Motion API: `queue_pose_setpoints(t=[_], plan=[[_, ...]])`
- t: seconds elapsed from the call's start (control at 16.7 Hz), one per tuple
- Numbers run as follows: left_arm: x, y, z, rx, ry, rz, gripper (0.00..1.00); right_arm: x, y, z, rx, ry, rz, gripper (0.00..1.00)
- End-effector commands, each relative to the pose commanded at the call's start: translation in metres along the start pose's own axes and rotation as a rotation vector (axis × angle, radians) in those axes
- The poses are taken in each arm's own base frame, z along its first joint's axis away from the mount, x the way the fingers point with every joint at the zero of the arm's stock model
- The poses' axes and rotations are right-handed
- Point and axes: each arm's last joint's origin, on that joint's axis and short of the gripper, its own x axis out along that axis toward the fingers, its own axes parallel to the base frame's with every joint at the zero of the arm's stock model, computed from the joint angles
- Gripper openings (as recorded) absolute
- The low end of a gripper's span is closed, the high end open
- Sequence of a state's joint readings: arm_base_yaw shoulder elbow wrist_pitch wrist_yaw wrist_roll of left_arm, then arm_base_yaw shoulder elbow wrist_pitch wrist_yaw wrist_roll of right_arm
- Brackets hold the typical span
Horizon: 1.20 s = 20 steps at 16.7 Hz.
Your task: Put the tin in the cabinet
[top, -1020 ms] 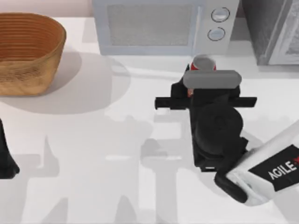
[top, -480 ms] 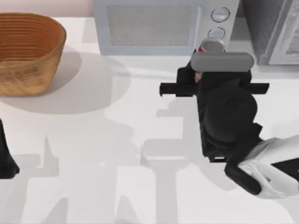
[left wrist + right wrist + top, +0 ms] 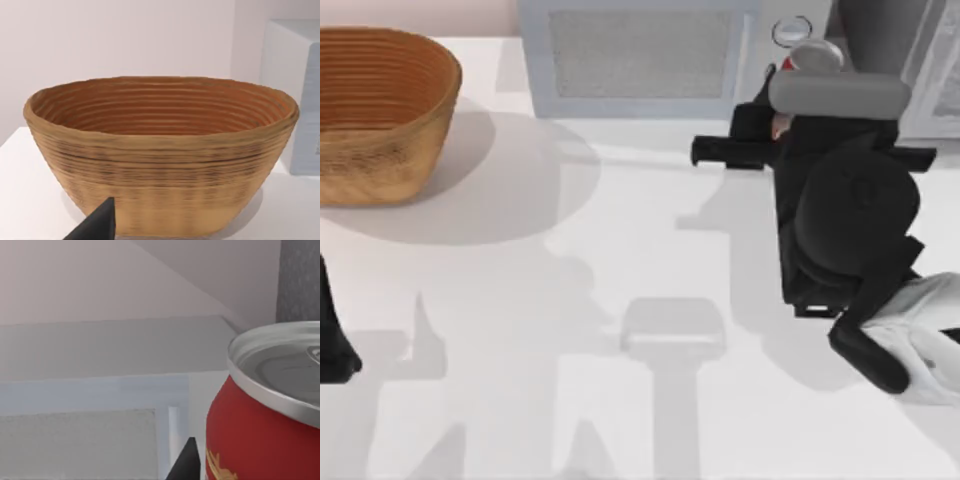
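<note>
Red tin [image 3: 265, 440] with silver ribbed top, yellow label marks.

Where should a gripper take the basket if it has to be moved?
By the rim. The basket sits upright and open at the table's left, with thin flared walls, so come straight down and close across one long wall, one finger inside and one outside. The parked left gripper is nearest; the right gripper is busy with the tin.
</note>
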<state>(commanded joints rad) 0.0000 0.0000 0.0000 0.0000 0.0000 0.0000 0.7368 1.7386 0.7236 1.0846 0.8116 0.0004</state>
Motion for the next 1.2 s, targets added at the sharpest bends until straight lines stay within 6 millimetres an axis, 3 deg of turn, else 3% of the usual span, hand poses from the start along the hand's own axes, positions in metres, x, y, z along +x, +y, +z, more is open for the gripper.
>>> queue_pose_setpoints(t=[0.24, 0.54, 0.84, 1.2], plan=[[0.000, 0.000, 0.000, 0.000, 0.000, 0.000, 1.00, 0.002, -0.043, 0.042, 0.014, -0.051, -0.033, 0.00], [0.000, 0.000, 0.000, 0.000, 0.000, 0.000, 1.00, -0.028, -0.113, 0.072, 0.000, -0.046, -0.038, 0.00], [0.000, 0.000, 0.000, 0.000, 0.000, 0.000, 1.00, -0.078, -0.172, 0.062, -0.025, 0.012, -0.020, 0.00], [0.000, 0.000, 0.000, 0.000, 0.000, 0.000, 1.00, -0.127, -0.209, 0.020, -0.043, 0.074, 0.027, 0.00]])
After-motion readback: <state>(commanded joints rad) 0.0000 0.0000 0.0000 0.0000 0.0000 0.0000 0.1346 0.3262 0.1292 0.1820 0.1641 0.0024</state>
